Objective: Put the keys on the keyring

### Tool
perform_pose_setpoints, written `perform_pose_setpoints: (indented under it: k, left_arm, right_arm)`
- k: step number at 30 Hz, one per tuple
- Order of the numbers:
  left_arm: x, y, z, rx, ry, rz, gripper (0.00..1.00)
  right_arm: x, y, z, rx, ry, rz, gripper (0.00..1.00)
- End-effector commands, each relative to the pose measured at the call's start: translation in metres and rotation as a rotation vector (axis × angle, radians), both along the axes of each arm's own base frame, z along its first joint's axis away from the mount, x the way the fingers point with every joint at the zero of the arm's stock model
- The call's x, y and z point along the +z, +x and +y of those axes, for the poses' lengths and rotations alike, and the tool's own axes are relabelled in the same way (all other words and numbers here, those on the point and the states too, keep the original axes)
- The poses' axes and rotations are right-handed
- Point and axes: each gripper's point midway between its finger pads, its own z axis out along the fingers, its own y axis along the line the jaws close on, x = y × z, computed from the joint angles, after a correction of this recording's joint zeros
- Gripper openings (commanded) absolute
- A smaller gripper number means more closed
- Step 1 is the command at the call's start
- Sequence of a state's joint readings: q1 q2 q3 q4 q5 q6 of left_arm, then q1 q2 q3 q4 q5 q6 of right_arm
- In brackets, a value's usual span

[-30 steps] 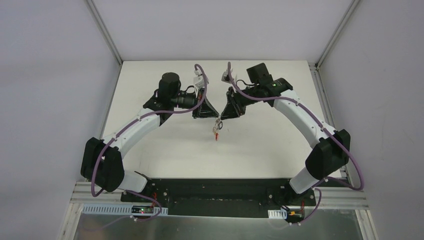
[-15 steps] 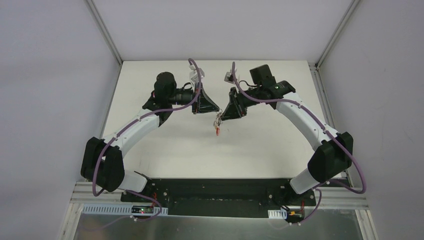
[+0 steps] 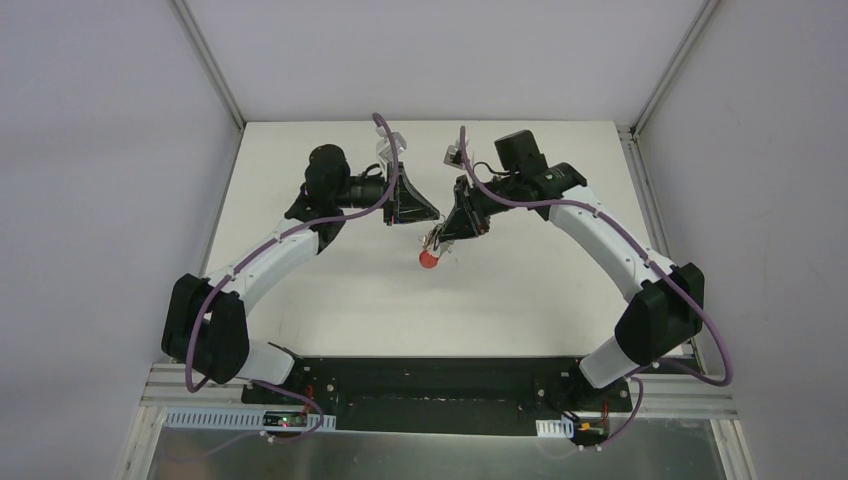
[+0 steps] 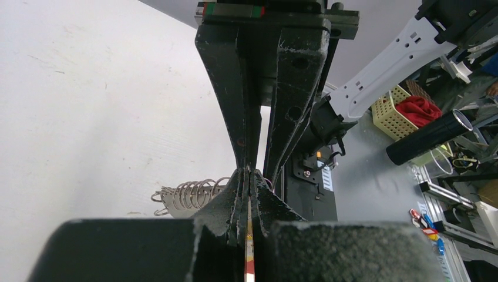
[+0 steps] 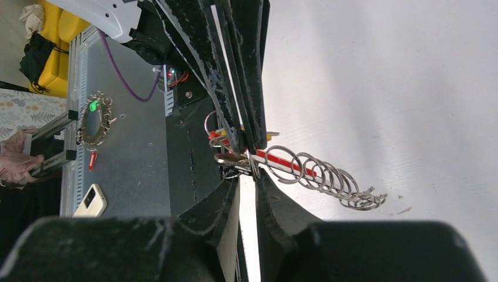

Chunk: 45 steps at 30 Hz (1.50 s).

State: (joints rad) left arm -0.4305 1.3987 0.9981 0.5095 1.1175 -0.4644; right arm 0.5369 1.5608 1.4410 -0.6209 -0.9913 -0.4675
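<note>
- Right gripper [image 3: 449, 234]: not clamped on the keyring [image 3: 428, 256], which hangs from the left gripper above the bench [image 3: 520, 290], not resting on it. In the right wrist view the left gripper [image 5: 247, 169] pinches the wire at the near end of the row of loops. The keyring [image 5: 314, 170] trails off to the right with the red band running behind the loops.
- Left gripper [image 3: 430, 213]: jaws pressed flat together in the left wrist view [image 4: 249, 175]. A thin pale sliver shows in the slit lower down, but I cannot tell whether it is the key. No loose key can be picked out on the bench in any view.
- Change over the last second: the left gripper has lifted with the keyring toward the far side and turned, so the two tips now stand apart rather than nearly meeting. The bunch has swung as well; a second ago it hung as a thin strand, and now the red band faces the top camera as a rounder blob.
- The coil of loops [image 4: 189, 194] sits just left of the left fingers, hanging from their tips.
- Judgement: this looks like a re-aim between threading tries, not a finished step, and no key is seen on the loops. The next approach needs the swinging bunch to settle first.
</note>
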Motion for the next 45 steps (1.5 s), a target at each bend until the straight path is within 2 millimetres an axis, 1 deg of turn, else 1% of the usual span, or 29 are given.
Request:
perform_pose_setpoints:
  k: [1,5,11,17,19,21,23,27,30,33,37,45]
  left_arm:
    - [0.022,0.001,0.005,-0.006,-0.051,-0.065,0.00]
    - [0.024,0.001,0.006,-0.010,-0.057,-0.067,0.00]
    - [0.020,-0.001,0.007,-0.022,-0.054,-0.074,0.00]
    - [0.016,-0.005,0.007,-0.040,-0.051,-0.068,0.00]
    - [0.014,-0.005,0.008,-0.040,-0.050,-0.064,0.00]
    - [0.013,-0.006,0.007,-0.043,-0.051,-0.058,0.00]
    - [0.013,-0.006,0.006,-0.046,-0.056,-0.051,0.00]
    - [0.014,-0.006,0.006,-0.046,-0.069,-0.041,0.00]
    - [0.015,-0.006,0.006,-0.043,-0.074,-0.037,0.00]
    - [0.016,-0.006,0.005,-0.044,-0.078,-0.033,0.00]
    - [0.016,-0.006,0.005,-0.045,-0.081,-0.027,0.00]
    - [0.017,-0.006,0.004,-0.048,-0.089,-0.024,0.00]
  right_arm:
    - [0.006,0.001,-0.002,-0.001,0.006,-0.063,0.17]
    - [0.013,0.004,-0.005,-0.008,0.008,-0.083,0.17]
    - [0.025,0.010,-0.011,-0.034,0.011,-0.124,0.17]
    - [0.041,0.014,-0.015,-0.047,0.033,-0.156,0.24]
    - [0.046,0.015,-0.015,-0.048,0.042,-0.164,0.28]
    - [0.049,0.016,-0.014,-0.045,0.048,-0.163,0.33]
    - [0.052,0.016,-0.012,-0.036,0.060,-0.156,0.35]
    - [0.053,0.012,-0.007,-0.009,0.085,-0.119,0.38]
    - [0.048,0.013,-0.005,-0.005,0.088,-0.098,0.37]
    - [0.044,0.013,-0.003,-0.004,0.087,-0.084,0.34]
    - [0.043,0.015,-0.001,-0.006,0.091,-0.072,0.28]
    - [0.040,0.015,0.003,-0.002,0.087,-0.062,0.26]
